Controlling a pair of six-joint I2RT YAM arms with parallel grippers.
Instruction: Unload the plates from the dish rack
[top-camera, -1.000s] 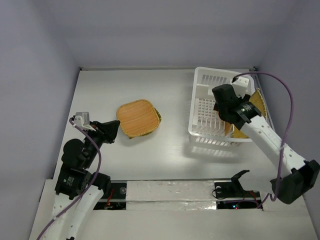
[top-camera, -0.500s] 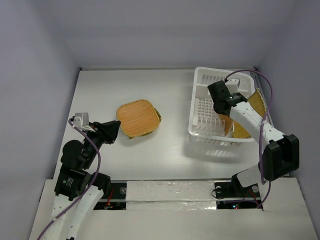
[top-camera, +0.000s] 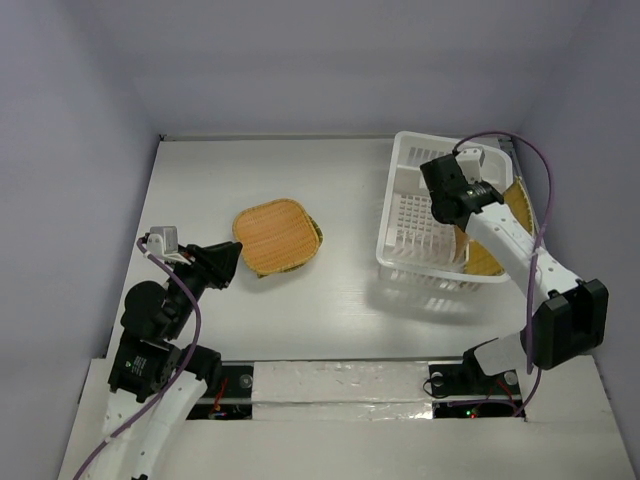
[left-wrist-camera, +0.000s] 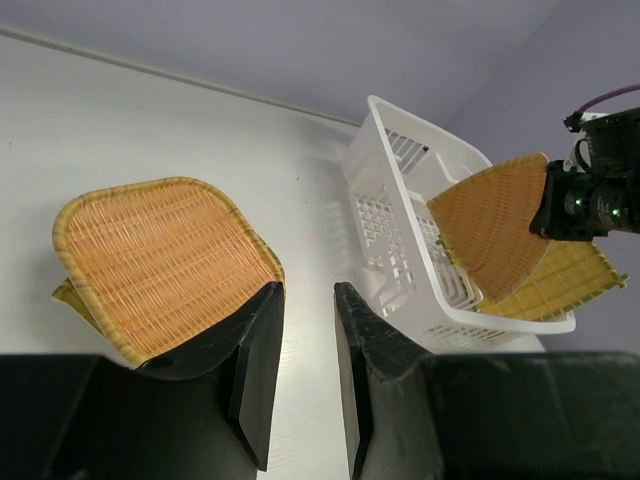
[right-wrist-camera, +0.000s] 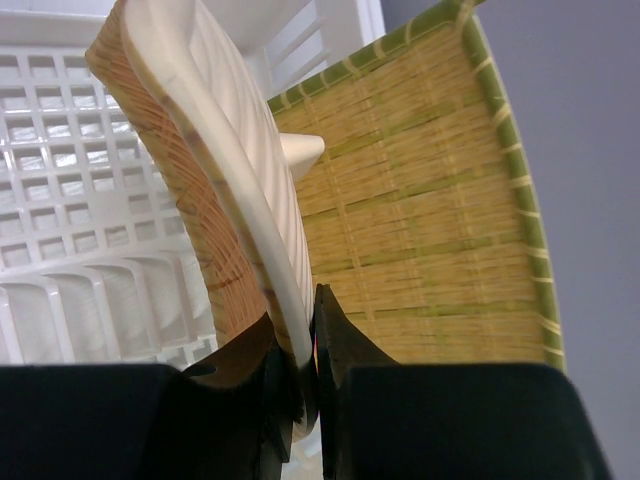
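My right fingers (right-wrist-camera: 340, 360) are clamped on the rim of a round woven plate (right-wrist-camera: 240, 150) standing in the dish rack (top-camera: 430, 160), right of frame. I should lift vertically, clear the rack wall, then swing left. The left fingers (left-wrist-camera: 255, 370), slightly parted, hold nothing.

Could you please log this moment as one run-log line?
right gripper: shut on orange plate in dish rack | left gripper: open, empty

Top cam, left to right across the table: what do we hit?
left end effector → square plate → dish rack → yellow-green plate
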